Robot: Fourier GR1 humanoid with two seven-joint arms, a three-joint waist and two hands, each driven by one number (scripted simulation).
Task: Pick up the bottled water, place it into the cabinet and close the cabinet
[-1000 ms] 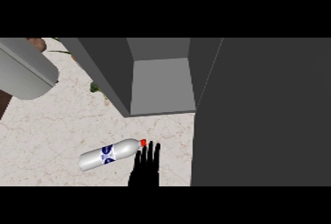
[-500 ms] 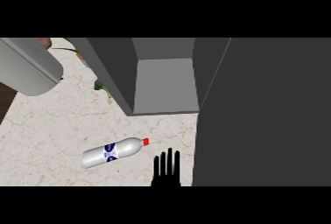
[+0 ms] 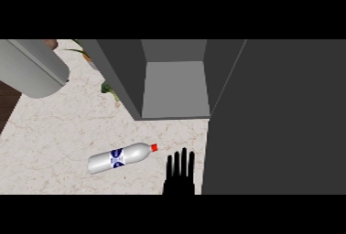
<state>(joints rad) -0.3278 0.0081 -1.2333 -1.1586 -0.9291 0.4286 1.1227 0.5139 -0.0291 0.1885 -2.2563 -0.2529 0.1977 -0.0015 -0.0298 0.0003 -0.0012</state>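
Compared with half a second before: little changed. Bottled water [image 3: 121, 158] lay in much the same spot on the table [image 3: 61, 132], tilted the same way; robot hand [image 3: 180, 176] at the lower edge held nearly the same place, perhaps slightly higher. A second before, sat higher and closer to the bottle's cap.

Largest: dark grey cabinet door [image 3: 277, 119], a flat matte slab, swung open and filling the view's right side. Behind it, cabinet [image 3: 128, 68], boxy, grey-walled, its open compartment pale grey inside and holding nothing visible. At upper left, a smooth grey cylinder [image 3: 30, 68], slanted. Table of pale, speckled, stone-like surface, with a dark brown strip at its far left edge. Green leaves [image 3: 108, 89] just beside the cabinet's left wall, and a brown pot-like shape [image 3: 51, 44] at the top, partly hidden.

Bottled water on its side on the table, below and in front of the cabinet, outside it: white rounded body, white and blue label, small red cap pointing up-right toward the door.

Robot hand black, fingers straight, slightly spread, pointing up, holding nothing; just right of the cap, apart from it, close to the door's edge. Only one hand in view; which one, cannot tell for certain from position alone, though shown right of the bottle.
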